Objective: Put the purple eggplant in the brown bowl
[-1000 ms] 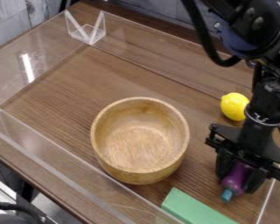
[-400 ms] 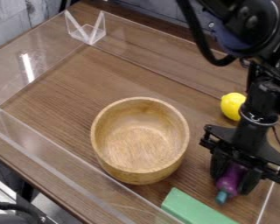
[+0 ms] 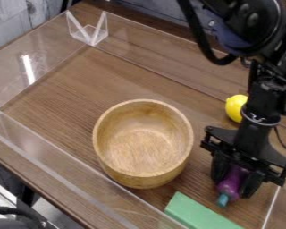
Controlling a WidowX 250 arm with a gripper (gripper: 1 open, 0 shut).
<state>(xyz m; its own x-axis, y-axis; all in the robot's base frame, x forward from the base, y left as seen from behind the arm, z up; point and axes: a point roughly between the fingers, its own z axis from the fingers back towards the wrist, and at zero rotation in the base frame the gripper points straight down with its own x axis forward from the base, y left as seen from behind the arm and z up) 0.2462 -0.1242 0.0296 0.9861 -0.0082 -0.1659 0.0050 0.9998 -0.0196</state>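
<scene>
Eggplant and end effector meet at the right front of a dark wood-grain bench [image 3: 121, 76]: the black end effector [image 3: 239, 182], pointing straight down, is pinching the purple eggplant [image 3: 234, 187] between its fingers, the purple body showing between them and the blue-teal stem cap poking out below toward the front edge. Whether the eggplant is resting on the surface or just clear of it cannot be told. One brown bowl [image 3: 143, 143], round, thick-walled and empty, sits just to the left of the end effector, a strip of bare bench between them. One yellow lemon [image 3: 236, 108] lies behind the end effector, partly hidden by the black arm [image 3: 256, 54] that rises from it to the upper right. One flat green block [image 3: 206, 215] lies at the front edge, just beside the eggplant's stem end and below the bowl's right side. Clear plastic walls [image 3: 26, 63] ring the bench, and a small clear angled piece [image 3: 88, 29] stands at the far left corner, well apart from everything else.
</scene>
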